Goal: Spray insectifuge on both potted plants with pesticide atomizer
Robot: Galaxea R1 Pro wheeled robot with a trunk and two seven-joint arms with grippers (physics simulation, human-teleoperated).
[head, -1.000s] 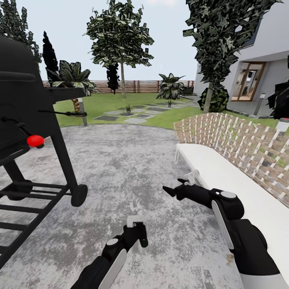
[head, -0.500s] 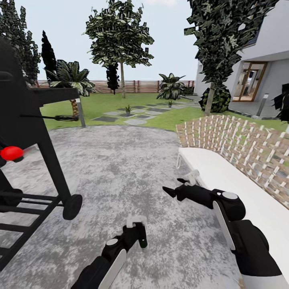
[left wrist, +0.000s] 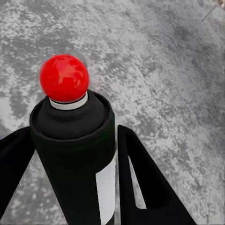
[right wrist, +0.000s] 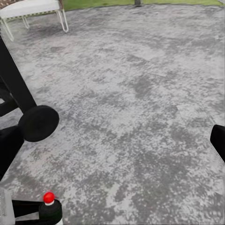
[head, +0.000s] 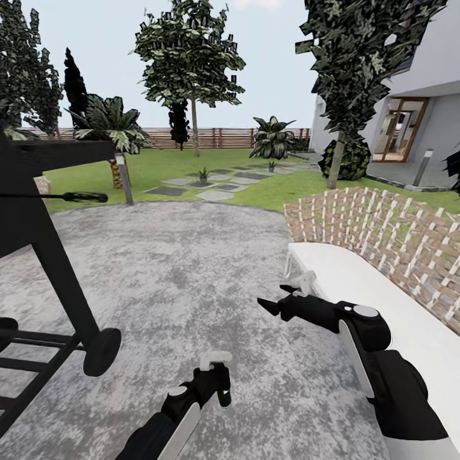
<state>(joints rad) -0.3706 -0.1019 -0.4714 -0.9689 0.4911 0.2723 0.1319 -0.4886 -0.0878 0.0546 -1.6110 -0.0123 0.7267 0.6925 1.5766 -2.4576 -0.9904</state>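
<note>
My left gripper point(head: 216, 378) is shut on the pesticide atomizer point(head: 220, 383), low over the gravel patio; its red ball-shaped tip sits on top and its green base below. In the left wrist view the black body with its red tip point(left wrist: 64, 77) stands between the two fingers point(left wrist: 138, 178). The right gripper point(head: 273, 298) hangs open and empty beside the bench, its fingers point(right wrist: 218, 138) wide apart. From the right wrist the atomizer point(right wrist: 49, 207) shows small. Far ahead on the lawn, two small potted plants point(head: 204, 173) point(head: 271, 165) stand by the stepping stones.
A black wheeled grill point(head: 38, 211) stands close on the left, its wheel point(head: 101, 351) on the gravel. A white bench with a woven back point(head: 358, 275) runs along the right. A bollard lamp point(head: 121, 179) marks the lawn's edge. Trees, a fence and a house lie beyond.
The whole view has shifted: the grill has slid left in the picture and its red knob has left the frame, so the camera moved. Both arms keep their pose, the atomizer still held.
</note>
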